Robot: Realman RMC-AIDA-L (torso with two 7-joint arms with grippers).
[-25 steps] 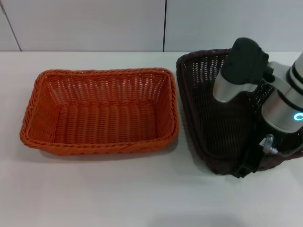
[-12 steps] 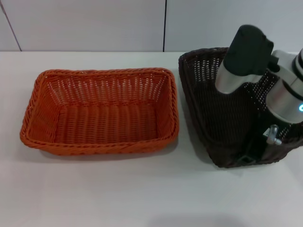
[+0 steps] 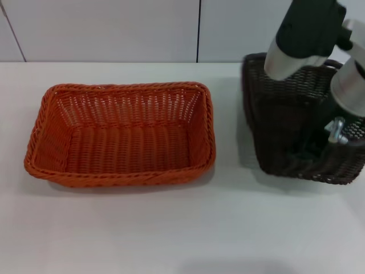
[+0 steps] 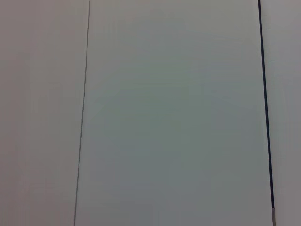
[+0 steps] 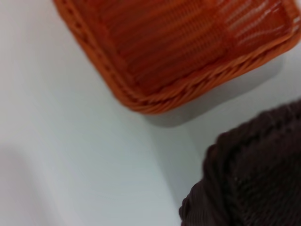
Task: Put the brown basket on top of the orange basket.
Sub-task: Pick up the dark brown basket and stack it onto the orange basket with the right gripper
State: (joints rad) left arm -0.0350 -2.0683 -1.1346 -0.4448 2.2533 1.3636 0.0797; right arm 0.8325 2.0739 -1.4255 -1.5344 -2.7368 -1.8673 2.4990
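Note:
The orange basket (image 3: pixel 120 142) sits empty on the white table at centre left. The brown basket (image 3: pixel 279 125) is at the right, lifted off the table and tilted, with its shadow on the table below. My right gripper (image 3: pixel 315 149) is shut on the basket's near rim, and its fingers are mostly hidden by the weave. The right wrist view shows a corner of the orange basket (image 5: pixel 178 52) and the brown basket's rim (image 5: pixel 254 179) close up. The left gripper is out of view; its wrist view shows only a pale wall.
The white table (image 3: pixel 171 228) runs around both baskets, with a bare gap between them. A pale panelled wall (image 3: pixel 114 28) stands behind the table's far edge.
The right arm has risen and moved right, carrying the brown basket up off the table and away from the orange basket. The orange basket has not moved.

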